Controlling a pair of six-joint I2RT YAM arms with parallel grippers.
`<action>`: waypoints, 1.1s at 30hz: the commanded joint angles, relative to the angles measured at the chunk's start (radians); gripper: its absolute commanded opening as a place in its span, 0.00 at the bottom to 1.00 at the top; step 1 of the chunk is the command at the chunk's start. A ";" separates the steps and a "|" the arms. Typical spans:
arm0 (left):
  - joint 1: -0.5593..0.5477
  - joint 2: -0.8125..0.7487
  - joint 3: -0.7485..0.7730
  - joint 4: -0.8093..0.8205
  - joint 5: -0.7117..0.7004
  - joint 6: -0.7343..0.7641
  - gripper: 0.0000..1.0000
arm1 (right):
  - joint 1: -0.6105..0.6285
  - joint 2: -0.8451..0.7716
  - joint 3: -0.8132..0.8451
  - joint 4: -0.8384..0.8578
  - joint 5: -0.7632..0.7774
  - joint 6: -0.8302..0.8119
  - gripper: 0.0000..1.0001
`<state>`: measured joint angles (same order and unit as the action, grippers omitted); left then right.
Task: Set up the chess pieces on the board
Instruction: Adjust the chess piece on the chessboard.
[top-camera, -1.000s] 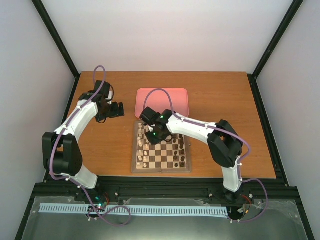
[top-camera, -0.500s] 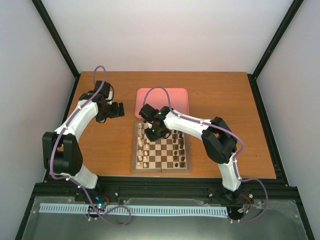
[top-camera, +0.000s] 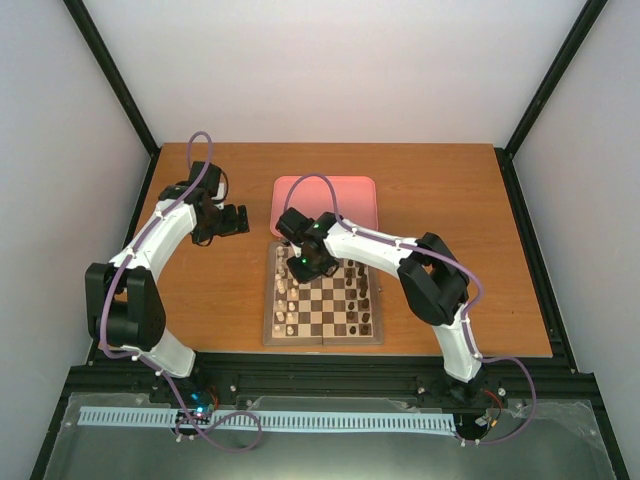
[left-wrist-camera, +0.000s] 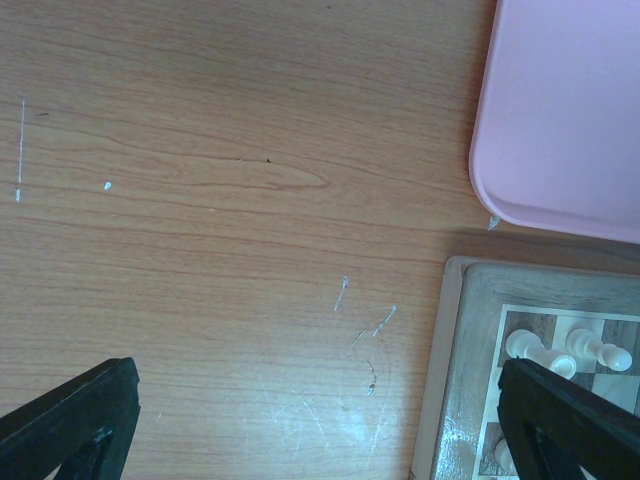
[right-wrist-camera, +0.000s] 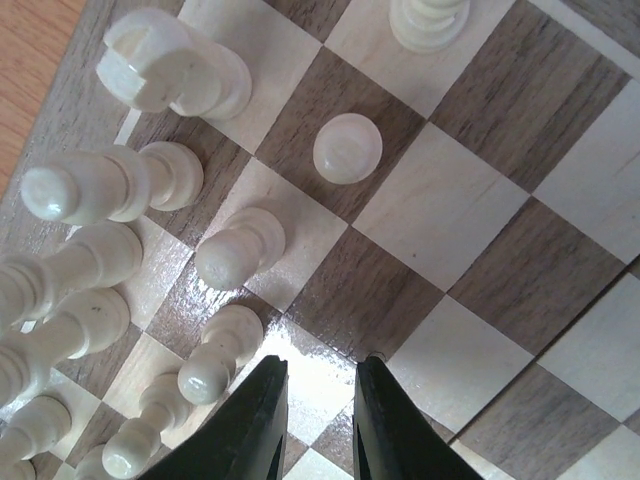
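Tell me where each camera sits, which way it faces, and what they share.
Top external: above and behind the bases, looking down on the table, board, pink tray; both arms show.
Left wrist: low over the table, facing down; tray and board corners; left jaws wide apart.
Right wrist: close above the board, facing down on cream pieces; right jaws narrowly parted.
Shared: the wrist views both show the board's cream pieces.
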<state>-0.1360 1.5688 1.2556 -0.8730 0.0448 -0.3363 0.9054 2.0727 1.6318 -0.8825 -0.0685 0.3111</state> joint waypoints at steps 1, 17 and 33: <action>-0.004 0.003 0.033 -0.001 -0.009 0.012 1.00 | -0.001 0.022 0.028 -0.009 -0.019 -0.010 0.21; -0.004 0.007 0.030 0.003 -0.008 0.011 1.00 | 0.018 0.036 0.042 -0.010 -0.052 -0.030 0.21; -0.004 0.005 0.031 0.004 -0.008 0.011 1.00 | 0.016 -0.002 0.034 -0.024 0.042 -0.009 0.24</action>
<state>-0.1360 1.5688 1.2556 -0.8726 0.0444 -0.3363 0.9215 2.1025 1.6489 -0.8886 -0.0822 0.2905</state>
